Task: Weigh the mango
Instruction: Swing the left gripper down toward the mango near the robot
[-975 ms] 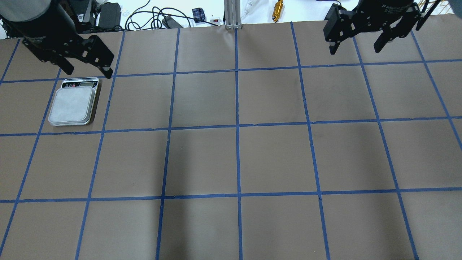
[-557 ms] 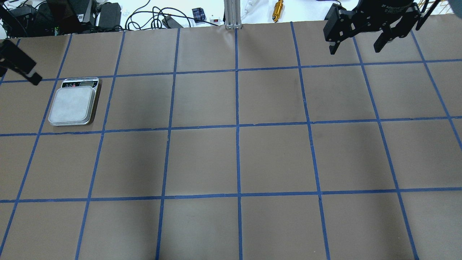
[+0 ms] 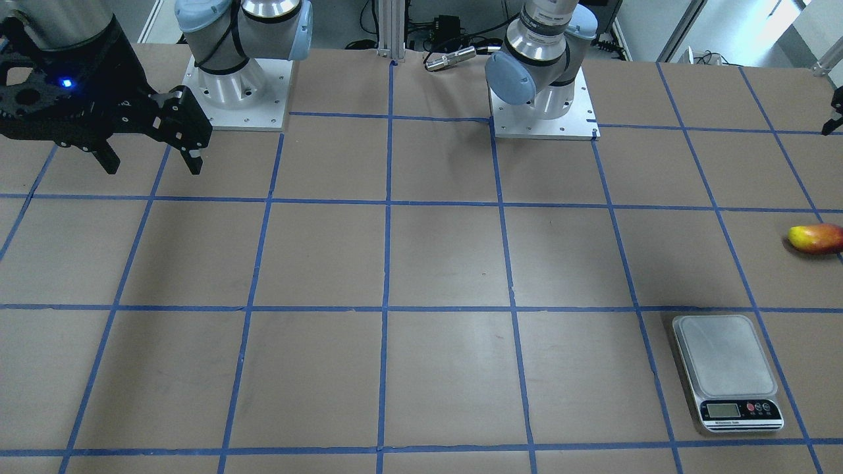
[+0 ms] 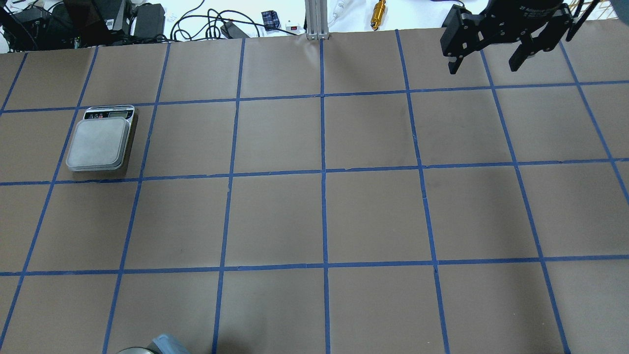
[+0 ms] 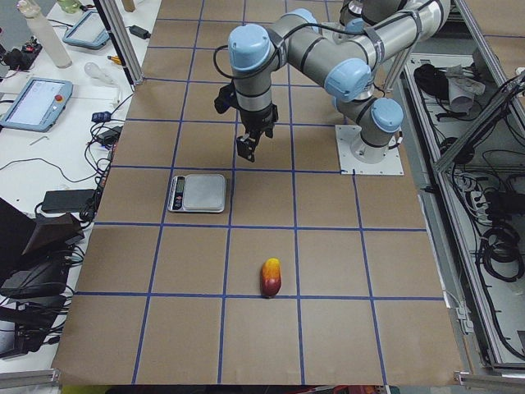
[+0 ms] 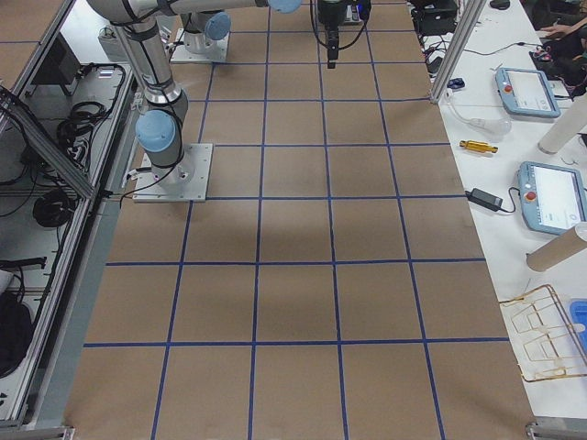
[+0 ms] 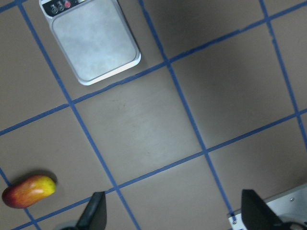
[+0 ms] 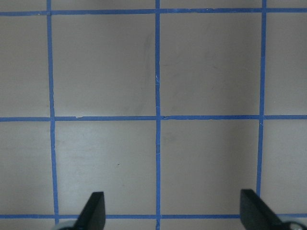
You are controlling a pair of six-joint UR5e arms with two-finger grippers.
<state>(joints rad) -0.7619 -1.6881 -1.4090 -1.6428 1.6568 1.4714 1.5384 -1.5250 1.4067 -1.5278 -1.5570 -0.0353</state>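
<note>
On my feeds the mango (image 5: 271, 277) lies on its side on the brown worktop (image 3: 448, 263), out near the end on the robot's left, with nothing holding it. Its red end sits against a line of the blue tape grid (image 3: 387, 263) and its yellow end points toward the middle of the worktop. The scale (image 5: 198, 193) stands flat in a neighbouring square, apart from the mango, and I see nothing on its silver platform (image 3: 724, 355). Its display strip (image 3: 724, 410) is on the edge facing away from the robot, but the reading is too small for me to make out. The left gripper (image 7: 172, 203) hangs well above the worktop with its fingers spread wide and nothing between them. Its wrist camera looks down on the scale at the upper left and the mango at the lower left. From the side camera it appears past the scale from the mango, clear of both. The right gripper (image 3: 153, 164) is far off over the opposite end, also raised, with its jaws wide apart and empty. Below it I can see only bare brown paper and tape lines.
</note>
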